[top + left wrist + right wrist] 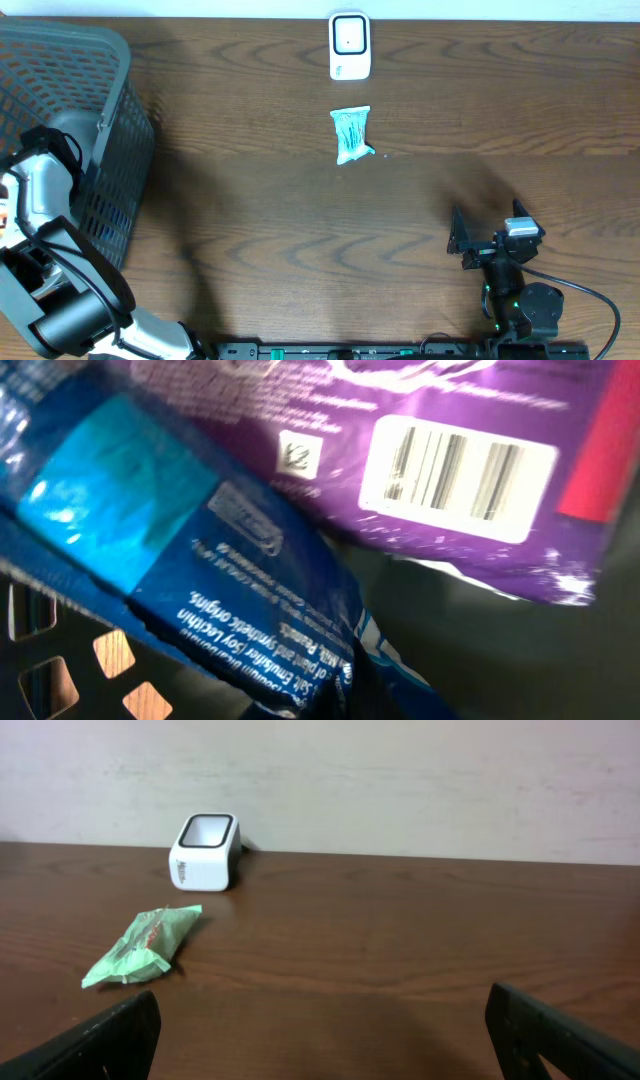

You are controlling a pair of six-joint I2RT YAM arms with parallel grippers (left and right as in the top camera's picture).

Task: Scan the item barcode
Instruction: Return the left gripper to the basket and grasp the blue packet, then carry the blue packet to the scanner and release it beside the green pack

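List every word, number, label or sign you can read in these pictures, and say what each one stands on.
"(Soy Lecithin)": on the blue packet, upside down, in small white print.
"synthetic origins": same packet, neighbouring line; the rest of that print is too blurred to read.
Barcode: on the purple packet; its digits are unreadable.
Scanner: a small mark on its side, too small to read.
Green packet: any print is too small to read.

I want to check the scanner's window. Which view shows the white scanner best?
Overhead: the white scanner faces up at it, window fully visible. The right wrist view shows it side-on, window foreshortened. The left wrist view misses it, showing only packets.
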